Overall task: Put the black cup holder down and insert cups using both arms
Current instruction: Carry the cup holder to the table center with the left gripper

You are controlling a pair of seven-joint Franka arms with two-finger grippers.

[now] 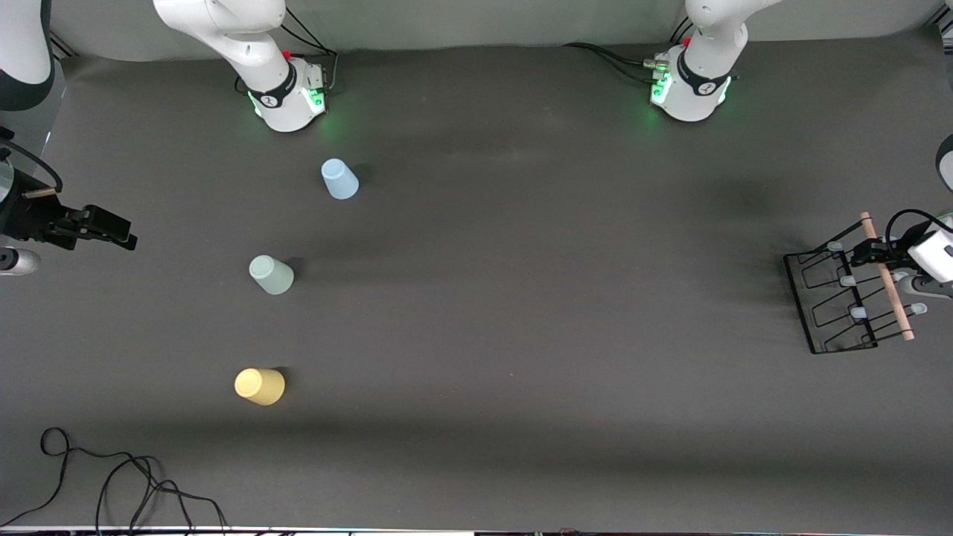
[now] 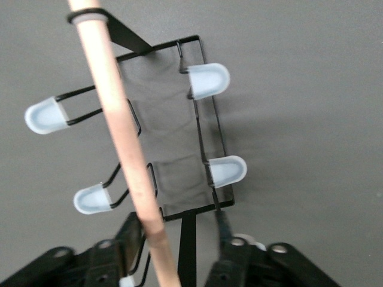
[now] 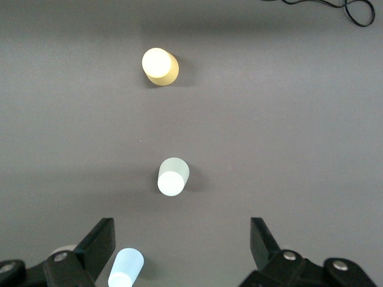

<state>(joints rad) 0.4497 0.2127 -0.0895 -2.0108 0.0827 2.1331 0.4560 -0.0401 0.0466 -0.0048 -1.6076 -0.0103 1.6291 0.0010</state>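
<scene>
Straddling the wooden rod handle point(image 2: 122, 137) of the black cup holder point(image 1: 849, 301) at the left arm's end of the table, left gripper point(image 2: 173, 254) fingers either side of it — contact not discernible. Hovering with fingers spread wide over the right arm's end, right gripper point(image 3: 182, 245) waiting. Standing upside down there: blue cup point(image 1: 339, 179), green cup point(image 1: 272, 275), yellow cup point(image 1: 260, 386) nearest the front camera.
</scene>
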